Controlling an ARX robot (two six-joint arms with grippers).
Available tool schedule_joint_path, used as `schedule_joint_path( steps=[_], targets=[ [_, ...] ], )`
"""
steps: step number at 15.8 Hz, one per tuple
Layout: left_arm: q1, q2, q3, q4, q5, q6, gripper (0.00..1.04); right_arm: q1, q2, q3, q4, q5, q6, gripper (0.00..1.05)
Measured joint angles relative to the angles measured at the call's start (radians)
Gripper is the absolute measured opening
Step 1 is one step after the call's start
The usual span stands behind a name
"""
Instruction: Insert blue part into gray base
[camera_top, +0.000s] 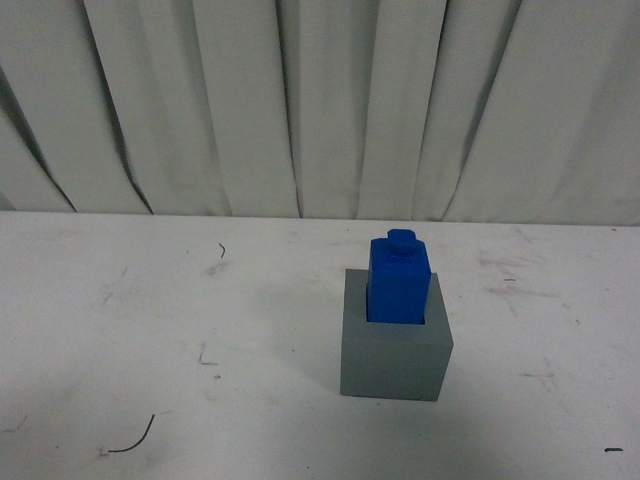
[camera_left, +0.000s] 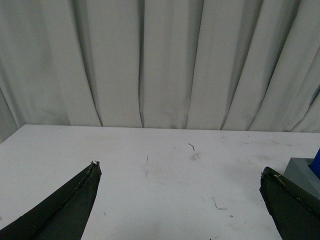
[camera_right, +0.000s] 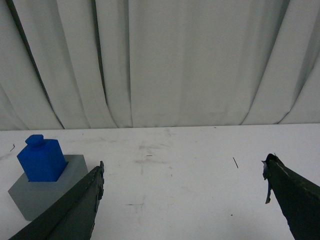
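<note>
The blue part (camera_top: 399, 279) stands upright in the recess of the gray base (camera_top: 394, 356) on the white table, right of the middle in the front view; its stud points up. Neither arm shows in the front view. In the left wrist view my left gripper (camera_left: 180, 172) is open and empty over bare table, with a corner of the gray base (camera_left: 301, 170) and a sliver of the blue part (camera_left: 316, 164) beside one finger. In the right wrist view my right gripper (camera_right: 182, 167) is open and empty; the blue part (camera_right: 42, 159) in the gray base (camera_right: 35, 194) sits beside one finger.
The white table (camera_top: 150, 320) carries scuff marks and a few thin dark threads (camera_top: 133, 443). A pleated white curtain (camera_top: 320, 100) hangs along the table's far edge.
</note>
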Motion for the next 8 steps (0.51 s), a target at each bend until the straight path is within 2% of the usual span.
schedule_joint_path(
  steps=[8],
  targets=[
    [0.0,0.0,0.0,0.0,0.0,0.0,0.98,0.0,0.0,0.0,0.0,0.0,0.0,0.98]
  ],
)
